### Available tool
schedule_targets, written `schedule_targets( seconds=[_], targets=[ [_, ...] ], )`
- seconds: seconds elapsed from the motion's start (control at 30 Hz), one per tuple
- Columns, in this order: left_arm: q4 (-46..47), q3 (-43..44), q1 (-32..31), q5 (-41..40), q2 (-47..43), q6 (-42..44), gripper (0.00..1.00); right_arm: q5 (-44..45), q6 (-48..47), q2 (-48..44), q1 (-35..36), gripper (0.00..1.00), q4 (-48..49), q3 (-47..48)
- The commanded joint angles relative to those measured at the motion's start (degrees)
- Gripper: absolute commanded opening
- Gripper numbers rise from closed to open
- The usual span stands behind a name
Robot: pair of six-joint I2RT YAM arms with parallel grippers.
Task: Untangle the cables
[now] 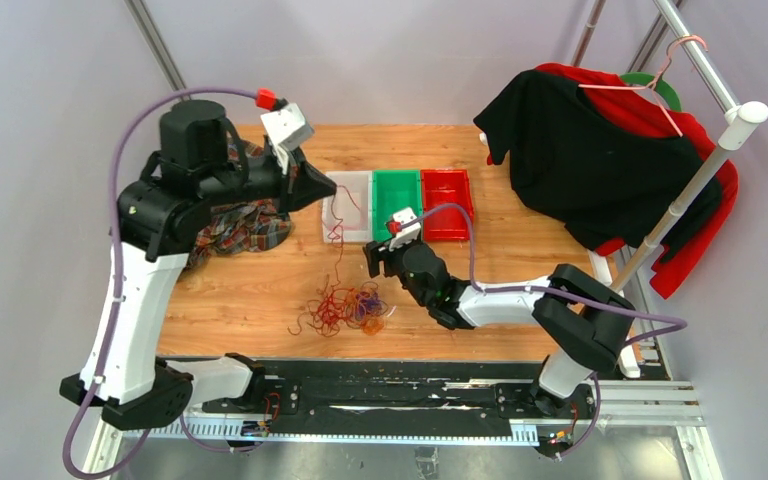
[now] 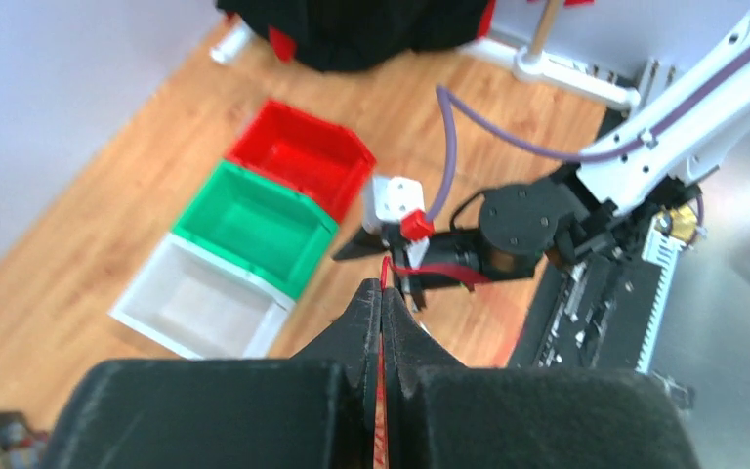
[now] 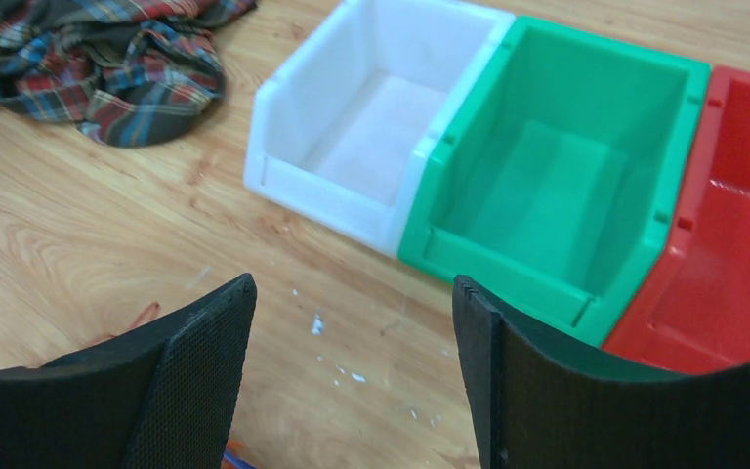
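**Left clamps one strand; tangle mostly out of wrist views**

Left gripper (image 2: 381, 293) pinched tight on a dark red strand (image 1: 338, 235) that rises from the cables (image 1: 345, 305), which are heaped on the table (image 1: 520, 280) nr the white bin (image 1: 348, 195). Right gripper (image 3: 352, 293) gapes wide, empty, nr the heap. Its wrist cam shows only orange scraps, cut off by the fingers (image 3: 195, 371). Indiv. cables in the tangle are hard to separate.

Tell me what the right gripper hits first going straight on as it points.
Likely not the bare table just short of the bins, since the open right gripper looks nearly level. As it clears the wood, the front corner of the white bin, beside the green bin, likely comes first.
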Motion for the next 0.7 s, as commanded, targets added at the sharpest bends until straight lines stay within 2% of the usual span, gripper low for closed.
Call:
schedule_targets(
  seconds=[0.0,0.2,0.33,0.53,0.67],
  targets=[
    [-0.42,8.56,-0.52,-1.90,1.60,-1.47,0.00,4.99,0.97,-3.44,0.17,0.73,1.53,-2.69],
    [-0.45,14.38,-0.60,-4.17,3.59,-1.64,0.00,3.42,0.51,-9.22,-0.10,0.72,0.59,-5.93],
    [-0.46,16.40,-0.52,-5.28,4.95,-1.70,0.00,-4.68,-0.40,-16.40,0.44,0.73,-0.67,-6.34],
    [-0.37,17.72,-0.61,-4.59,6.28,-2.15,0.00,-20.63,-2.29,-20.11,1.82,0.75,-5.28,0.89],
    [-0.37,19.28,-0.71,-4.46,6.89,-2.33,0.00,-22.89,-3.23,-17.46,2.44,0.75,-6.96,5.90]
  ],
)
